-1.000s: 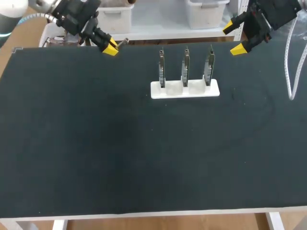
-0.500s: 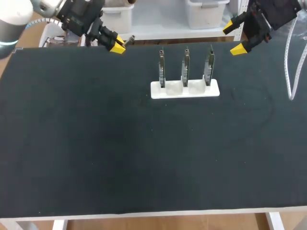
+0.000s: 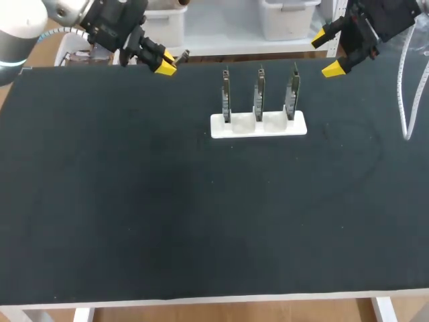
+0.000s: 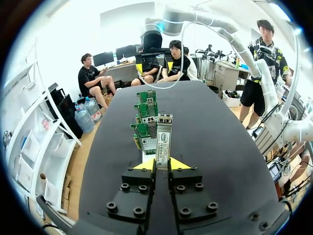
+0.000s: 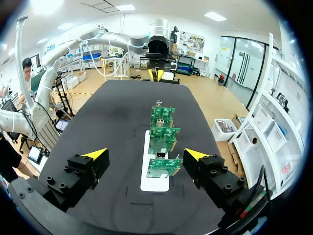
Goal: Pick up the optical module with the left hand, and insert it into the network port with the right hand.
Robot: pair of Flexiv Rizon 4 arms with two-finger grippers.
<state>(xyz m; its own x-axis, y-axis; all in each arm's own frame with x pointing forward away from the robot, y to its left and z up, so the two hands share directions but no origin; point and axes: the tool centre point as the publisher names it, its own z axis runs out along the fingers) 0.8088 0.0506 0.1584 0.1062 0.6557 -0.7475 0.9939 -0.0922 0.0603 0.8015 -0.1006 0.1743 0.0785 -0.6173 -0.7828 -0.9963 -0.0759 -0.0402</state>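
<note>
The optical module (image 4: 163, 139), a small silver metal block, sticks out between the yellow fingertips of my left gripper (image 4: 162, 165), which is shut on it. From the head view that gripper (image 3: 165, 64) hangs over the table's far left edge, with the module (image 3: 179, 57) pointing right. Three green network cards (image 3: 259, 92) stand upright in a white holder (image 3: 258, 125) at the far middle. The cards (image 4: 145, 115) are lined up ahead of the module. My right gripper (image 3: 328, 54) hovers open at the far right, its fingers wide apart. The cards (image 5: 163, 139) stand ahead of it (image 5: 146, 154).
A white cable (image 3: 404, 87) hangs along the table's right side. The black table top (image 3: 201, 215) stretches bare in front of the holder (image 5: 155, 181). My left arm (image 5: 159, 41) shows past the cards in the right wrist view.
My left gripper has moved right along the far edge with the module, towards the cards, then stayed put. The right arm has not moved.
</note>
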